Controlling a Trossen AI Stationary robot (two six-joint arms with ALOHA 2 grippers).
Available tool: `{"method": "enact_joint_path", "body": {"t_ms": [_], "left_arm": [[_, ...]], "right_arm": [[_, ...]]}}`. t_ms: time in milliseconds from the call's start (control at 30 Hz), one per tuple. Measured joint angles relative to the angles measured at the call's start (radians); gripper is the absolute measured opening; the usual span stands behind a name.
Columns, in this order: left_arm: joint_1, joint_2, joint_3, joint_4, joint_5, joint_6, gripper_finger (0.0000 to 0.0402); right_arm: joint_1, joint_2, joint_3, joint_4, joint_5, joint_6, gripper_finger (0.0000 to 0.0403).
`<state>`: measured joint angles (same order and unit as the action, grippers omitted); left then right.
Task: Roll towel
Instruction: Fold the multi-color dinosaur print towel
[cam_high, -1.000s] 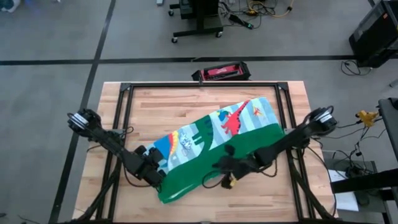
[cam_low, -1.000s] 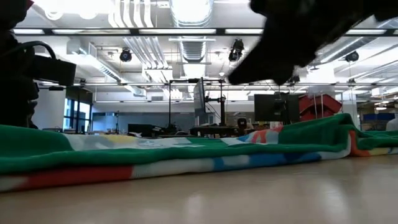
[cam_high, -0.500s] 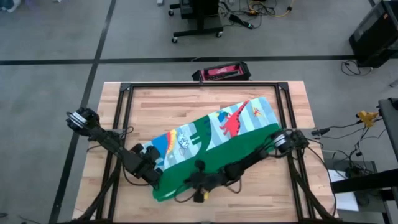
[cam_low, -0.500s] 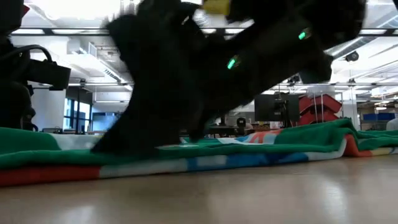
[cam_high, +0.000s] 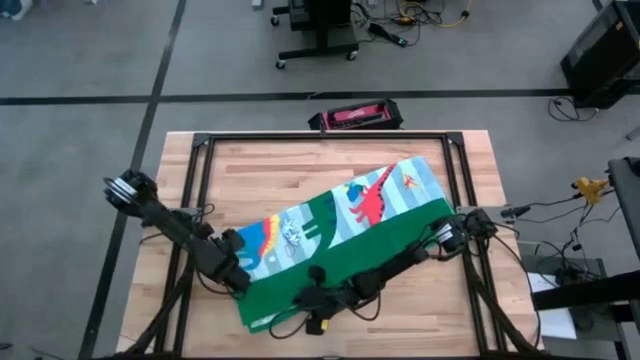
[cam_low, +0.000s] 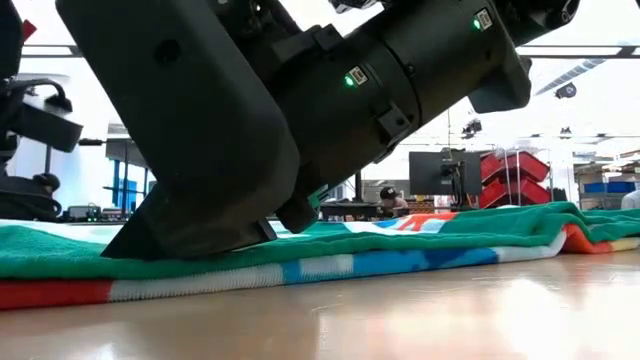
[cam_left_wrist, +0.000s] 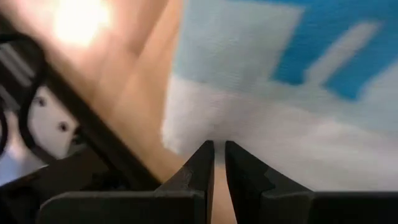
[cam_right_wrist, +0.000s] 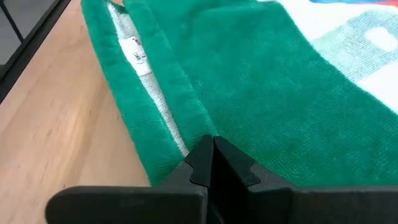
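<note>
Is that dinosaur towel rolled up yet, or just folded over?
Folded, not rolled: the towel lies flat and slantwise on the table, its green edge doubled over, as the right wrist view shows.

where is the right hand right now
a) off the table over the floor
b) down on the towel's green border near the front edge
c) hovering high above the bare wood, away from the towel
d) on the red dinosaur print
b: in the high view the right hand is low on the green border of the towel, and its wrist view shows the shut fingers at the folded green edge.
</note>
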<state>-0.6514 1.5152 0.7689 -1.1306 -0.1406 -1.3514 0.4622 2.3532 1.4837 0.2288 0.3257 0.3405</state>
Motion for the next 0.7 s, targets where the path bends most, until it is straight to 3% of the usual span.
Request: {"method": "enact_joint_path", "body": {"t_ms": [200,300,433,700], "left_arm": [[0.0,-0.011,0.127,-0.074,-0.008,0.0,0.0023],[-0.004,-0.012,0.21,-0.099,-0.096,-0.015,0.0023],[-0.017,-0.009,0.273,0.074,-0.266,0.041,0.0023],[-0.062,0.029,0.254,0.235,-0.296,0.093,0.0023]], "right_arm": [[-0.002,-0.004,-0.002,-0.001,0.0,-0.001,0.0],[-0.004,-0.007,-0.003,0.0,0.0,-0.011,0.0],[-0.006,-0.019,-0.005,0.002,0.008,-0.033,0.0],[0.034,-0.098,-0.009,-0.004,0.075,-0.137,0.0]]}}
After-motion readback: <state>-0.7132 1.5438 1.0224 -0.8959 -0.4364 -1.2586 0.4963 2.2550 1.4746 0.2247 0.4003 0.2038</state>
